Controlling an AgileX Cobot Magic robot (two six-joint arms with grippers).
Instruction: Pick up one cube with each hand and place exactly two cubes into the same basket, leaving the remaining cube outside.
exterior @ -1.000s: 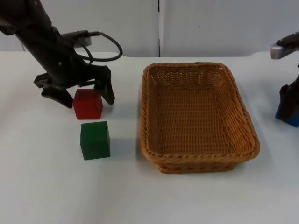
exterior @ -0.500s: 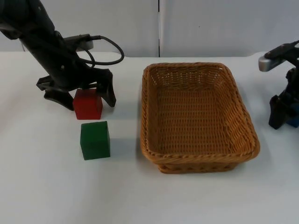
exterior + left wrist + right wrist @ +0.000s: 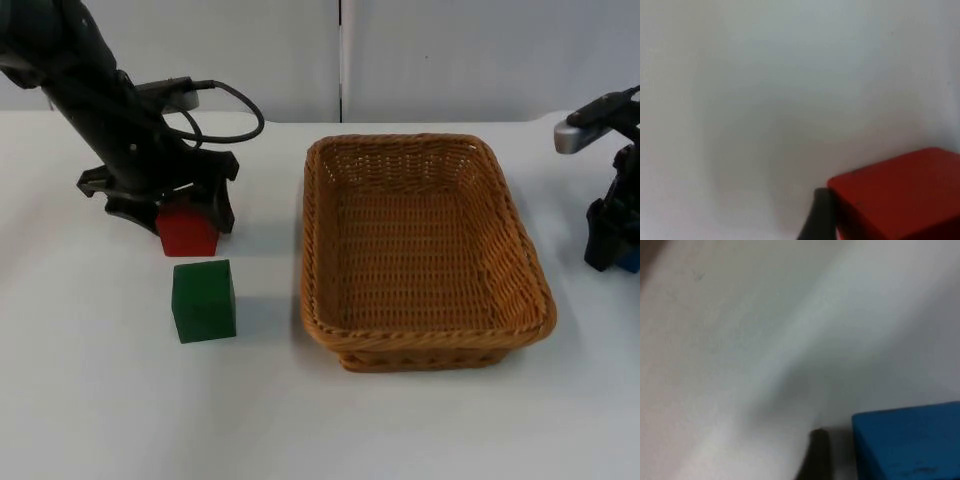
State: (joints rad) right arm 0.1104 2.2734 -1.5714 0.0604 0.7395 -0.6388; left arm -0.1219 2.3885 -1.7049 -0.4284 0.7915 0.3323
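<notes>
White bench runs back to a grey partition wall, with a woven basket point(image 3: 425, 245) sitting right of centre, nothing inside it. At the upper left of the top view the left gripper point(image 3: 170, 210) has sunk lower over the red cube point(image 3: 187, 232) than it stood half a second ago, and its jaws have drawn in from a wide straddle to sit against the cube's two sides. The left wrist view shows the red cube point(image 3: 900, 195) right beside a black fingertip. Whether the cube is truly pinched I cannot tell, since it rests on the bench.

At the right edge the right gripper point(image 3: 612, 243) has shifted slightly leftward over the blue cube point(image 3: 629, 259), of which a sliver peeks past the finger. The right wrist view puts the blue cube point(image 3: 907, 442) just beside a fingertip, with a small gap. How far those jaws stand apart is not visible.

Green cube point(image 3: 204, 300) lies untouched just below the red one, near the basket's left wall.

Judging by this, both arms are at the grasping step; lifting comes next, and green looks set to be the cube left outside.
</notes>
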